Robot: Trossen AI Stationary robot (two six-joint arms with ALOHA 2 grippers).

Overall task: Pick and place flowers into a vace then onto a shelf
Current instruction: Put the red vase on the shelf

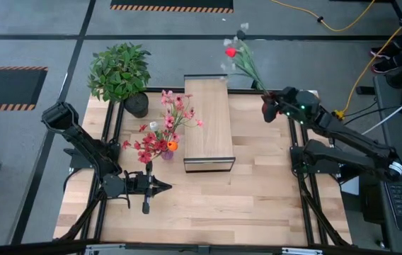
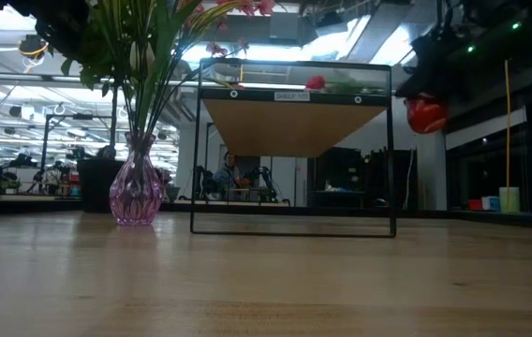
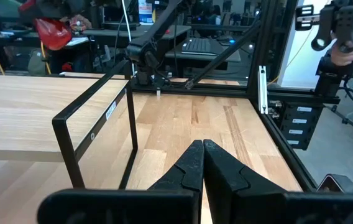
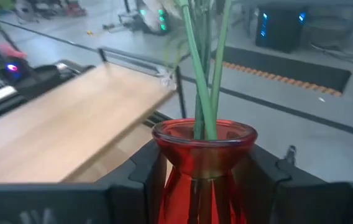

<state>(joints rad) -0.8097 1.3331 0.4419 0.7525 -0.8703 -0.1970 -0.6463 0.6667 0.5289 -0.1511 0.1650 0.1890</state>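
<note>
A red glass vase point(image 4: 204, 168) with green flower stems point(image 4: 202, 74) hangs in the air off the shelf's far right corner, and my right gripper point(image 4: 204, 180) is shut on it. From above, its flowers point(image 1: 238, 53) lean past the table's far edge. The light-wood shelf point(image 1: 208, 120) stands mid-table on a black frame. A pink vase point(image 2: 137, 192) full of pink and red flowers point(image 1: 164, 134) stands on the table left of the shelf. My left gripper point(image 1: 148, 190) is shut and holds nothing, near the table's front left. My right gripper pinches the red vase's body just below its neck point(image 4: 183, 163) between its two fingers point(image 4: 140, 171), one on each side. The fingers come nearly level from the table's right side. The vase point(image 2: 425, 112) is lifted clear at about shelf-top height, mouth up, stems leaning.
A bushy green potted plant point(image 1: 119, 71) stands at the table's far left corner. Black frame rails point(image 1: 296, 177) run along the table's left and right edges. Bare tabletop point(image 1: 257, 198) lies between the shelf and the front edge.
</note>
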